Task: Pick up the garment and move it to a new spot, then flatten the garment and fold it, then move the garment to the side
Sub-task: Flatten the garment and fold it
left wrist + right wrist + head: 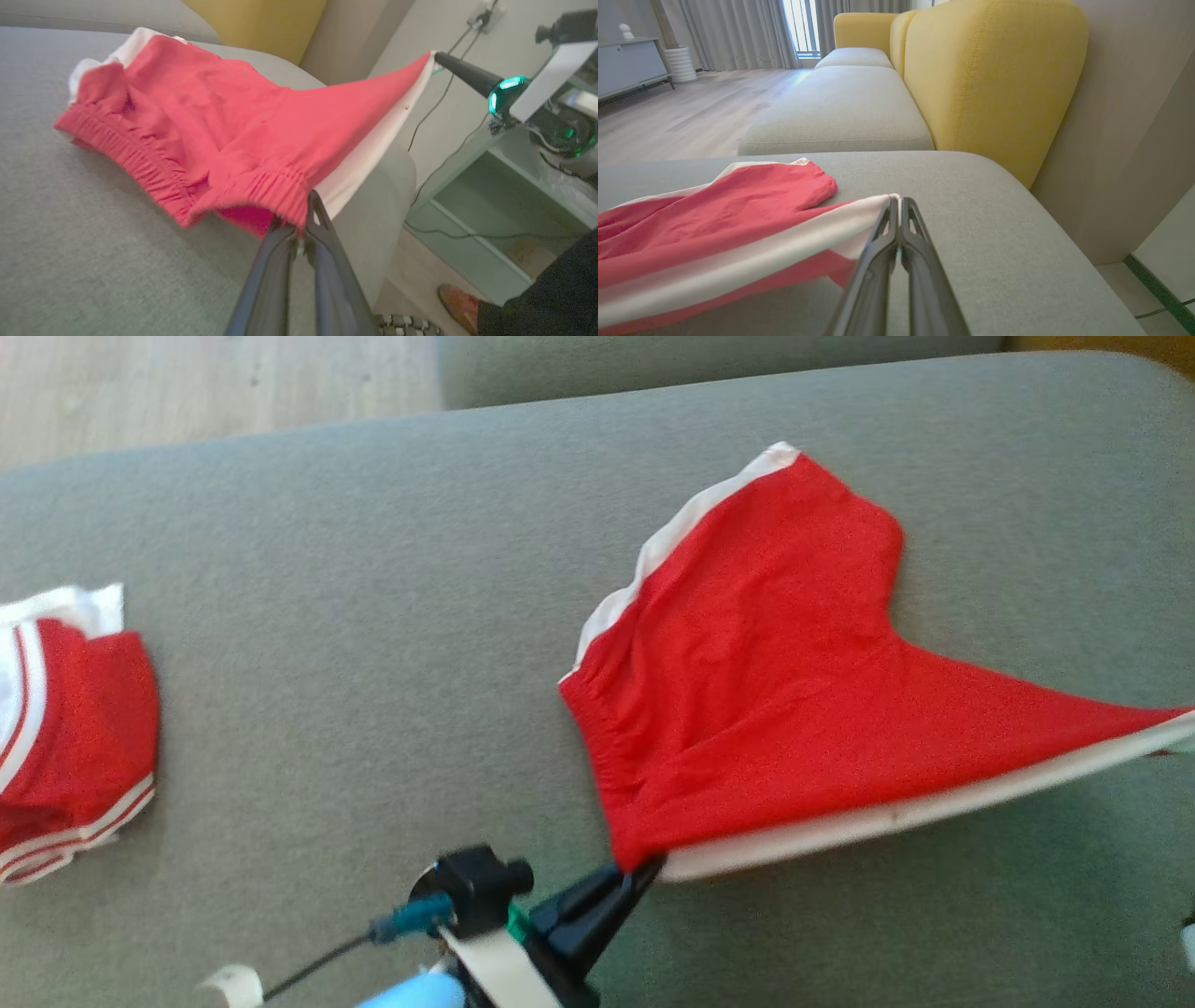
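We find the red shorts [756, 691] stretched between left gripper [646, 870], clamped on the waistband [261, 191], and right gripper [899, 203], clamped on its hem [850, 212], ahead on the sofa cushion [373, 616]. Flattening appears in hand; folding outstanding.

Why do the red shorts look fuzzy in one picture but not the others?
Head view: the red shorts look smeared, especially the white edge. Left wrist view: sharper, waistband wrinkles show. Right wrist view: crisp sofa, glare at the window.

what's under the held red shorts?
The grey cushion shows under the red shorts where left gripper and right gripper hold up the near edge; beneath the resting part is covered.
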You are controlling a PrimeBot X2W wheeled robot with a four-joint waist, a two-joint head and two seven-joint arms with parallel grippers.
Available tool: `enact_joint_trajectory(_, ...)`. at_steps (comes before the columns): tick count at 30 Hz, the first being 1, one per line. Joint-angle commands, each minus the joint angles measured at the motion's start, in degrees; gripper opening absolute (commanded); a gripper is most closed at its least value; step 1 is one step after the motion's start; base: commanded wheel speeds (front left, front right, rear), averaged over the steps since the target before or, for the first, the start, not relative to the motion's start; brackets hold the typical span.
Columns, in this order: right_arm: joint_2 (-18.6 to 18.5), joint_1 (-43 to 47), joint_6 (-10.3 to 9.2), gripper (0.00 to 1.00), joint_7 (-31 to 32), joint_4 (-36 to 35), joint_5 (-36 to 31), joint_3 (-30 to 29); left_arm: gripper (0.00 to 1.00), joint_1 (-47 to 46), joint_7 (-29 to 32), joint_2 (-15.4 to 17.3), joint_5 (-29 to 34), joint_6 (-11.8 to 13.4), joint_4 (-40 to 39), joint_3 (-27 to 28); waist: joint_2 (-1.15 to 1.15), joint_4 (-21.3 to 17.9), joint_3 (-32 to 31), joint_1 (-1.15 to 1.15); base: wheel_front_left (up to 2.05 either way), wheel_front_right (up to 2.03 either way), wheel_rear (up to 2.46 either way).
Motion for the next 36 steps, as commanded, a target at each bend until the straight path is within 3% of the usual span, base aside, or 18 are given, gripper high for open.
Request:
enact_joint_trajectory(1,-1.76,-2.48,-0.05,0.00,0.97,-2.38,-0.59,-0.96,0.00,-2.67,-0.06,0.06,-2.10,0.31,-2.37,3.23,0.00,1.66,1.27,0.01,0.00,0.00,0.00)
enact_joint_trajectory(7,-3.78,-10.62,-0.05,0.00,4.56,-0.37,-0.88,-0.75,0.00,-6.73,0.98,-4.51,-10.52,-0.55,-3.89,7.08,0.00,4.65,4.63,0.01,0.00,0.00,0.00)
enact_joint_trajectory(13,-8.81,-24.90,-0.05,0.00,7.94,7.53,-0.67,6.29,0.00,-11.08,2.62,-8.34,-20.74,-0.98,-3.20,10.39,0.00,7.42,8.44,0.01,0.00,0.00,0.00)
enact_joint_trajectory(23,-12.33,-41.64,-0.05,0.00,9.34,22.79,0.59,16.21,0.00,-13.34,3.58,-9.78,-31.86,-1.02,-2.97,12.40,0.00,12.46,11.34,0.01,0.00,0.00,0.00)
enact_joint_trajectory(28,-12.77,-47.98,-0.05,0.00,9.18,28.76,1.50,20.77,0.00,-15.83,3.74,-10.56,-34.02,-1.02,-0.49,12.39,0.00,13.63,12.64,0.01,0.00,0.00,0.00)
enact_joint_trajectory(29,-12.74,-49.01,-0.05,0.07,8.95,29.72,1.64,21.67,0.00,-16.30,3.73,-10.70,-34.16,-1.02,0.10,12.23,0.00,13.74,12.82,0.01,0.00,0.00,0.00)
enact_joint_trajectory(30,-12.64,-49.97,-0.05,0.32,8.63,30.71,1.83,22.47,0.00,-16.75,3.72,-10.90,-34.28,-1.03,0.64,12.00,0.00,13.84,12.96,0.01,0.00,0.00,0.00)
enact_joint_trajectory(31,-12.54,-50.82,-0.05,0.84,8.13,31.52,2.07,23.30,0.00,-17.07,3.69,-11.10,-34.55,-1.03,1.31,11.85,0.00,13.93,13.05,0.01,0.00,0.00,0.00)
enact_joint_trajectory(32,-12.47,-51.62,-0.05,1.00,7.45,32.31,2.44,24.00,0.32,-17.40,3.72,-11.25,-34.72,-1.03,2.07,11.65,0.00,14.00,13.09,0.01,0.00,0.00,0.00)
enact_joint_trajectory(33,-12.29,-52.24,-0.05,1.00,6.64,32.96,2.94,24.61,0.53,-17.67,3.80,-11.37,-34.82,-1.03,2.75,11.34,0.00,14.04,13.06,0.01,0.00,0.00,0.00)
enact_joint_trajectory(34,-12.05,-52.57,-0.05,1.00,5.85,33.43,3.40,25.27,0.82,-17.82,3.77,-11.47,-34.91,-1.03,3.28,11.05,0.00,14.02,12.94,0.01,0.00,0.00,0.00)
enact_joint_trajectory(35,-11.90,-52.67,-0.05,1.00,5.11,33.80,3.89,25.92,1.00,-17.81,3.43,-11.51,-34.94,-1.03,3.94,10.93,0.00,13.97,12.73,0.01,0.00,0.00,0.00)
enact_joint_trajectory(36,-11.88,-52.64,-0.05,1.00,4.46,34.09,4.64,26.51,1.00,-17.73,3.06,-11.57,-34.95,-1.03,4.37,10.74,0.00,13.89,12.49,0.01,0.00,0.00,0.00)
